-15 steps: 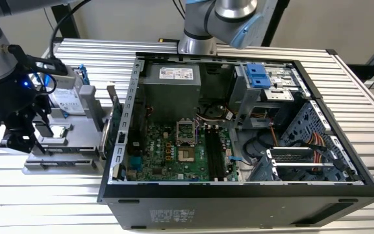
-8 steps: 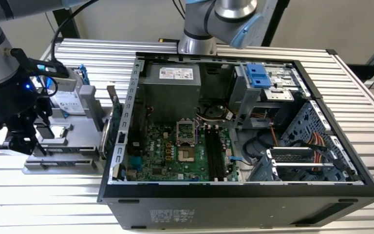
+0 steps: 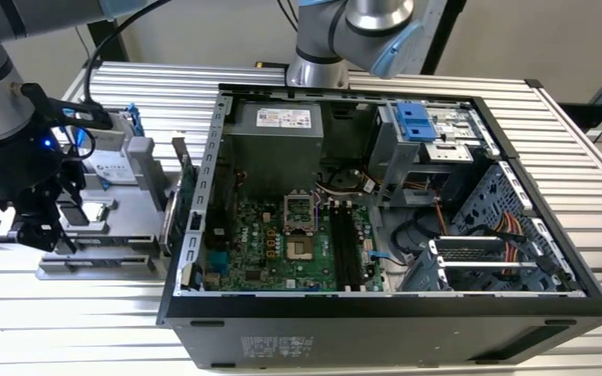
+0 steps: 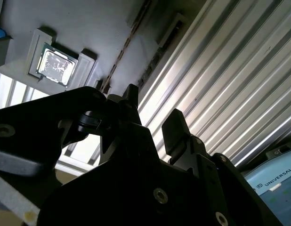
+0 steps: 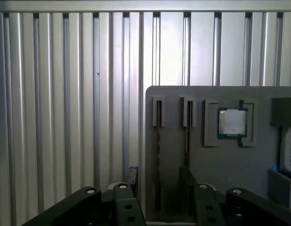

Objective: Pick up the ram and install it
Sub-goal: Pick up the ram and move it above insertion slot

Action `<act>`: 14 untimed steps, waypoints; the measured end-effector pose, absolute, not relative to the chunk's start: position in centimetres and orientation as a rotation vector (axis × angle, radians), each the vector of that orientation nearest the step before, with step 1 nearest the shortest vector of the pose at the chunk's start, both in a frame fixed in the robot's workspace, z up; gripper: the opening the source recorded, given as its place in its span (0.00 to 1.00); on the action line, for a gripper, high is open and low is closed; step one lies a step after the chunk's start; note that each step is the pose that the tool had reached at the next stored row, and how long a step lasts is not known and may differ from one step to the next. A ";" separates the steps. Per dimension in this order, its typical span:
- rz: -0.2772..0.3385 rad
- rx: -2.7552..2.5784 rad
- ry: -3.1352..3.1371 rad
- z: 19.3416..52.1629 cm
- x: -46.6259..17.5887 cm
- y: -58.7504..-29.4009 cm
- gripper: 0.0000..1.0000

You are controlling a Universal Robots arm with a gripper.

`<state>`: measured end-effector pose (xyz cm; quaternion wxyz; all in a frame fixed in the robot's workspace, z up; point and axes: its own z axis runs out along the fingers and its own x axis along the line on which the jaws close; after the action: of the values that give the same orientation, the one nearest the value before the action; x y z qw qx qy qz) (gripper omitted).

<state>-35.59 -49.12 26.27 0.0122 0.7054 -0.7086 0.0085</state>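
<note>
at the exterior view's left our gripper hangs over the grey holder, its fingers spread and holding nothing. we judge this grasp wants a straight descent, pads square to the flat faces, then a gentle close. in the first wrist view the ram stands on edge in its slot, in line between those fingers. the open case lies to the right.

On the counter, the tray holds one ram below and between the jaws, a second ram just beside them, and the processor beyond; the computer case stands close beside it.
</note>
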 end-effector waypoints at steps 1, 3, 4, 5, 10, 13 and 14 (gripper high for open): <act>0.027 2.199 -2.209 26.2 -35.6 -49.1 1.00; 0.029 2.198 -2.208 26.1 -35.6 -49.1 1.00; 0.030 2.198 -2.208 26.0 -35.6 -49.1 1.00; 0.030 2.197 -2.207 25.9 -35.6 -49.1 1.00; 0.033 2.196 -2.206 25.6 -35.6 -49.1 1.00; 0.033 2.196 -2.206 25.4 -35.6 -49.1 1.00; 0.033 2.196 -2.206 25.4 -35.5 -49.1 1.00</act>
<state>-35.55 -49.10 25.39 0.0145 0.7054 -0.7086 0.0107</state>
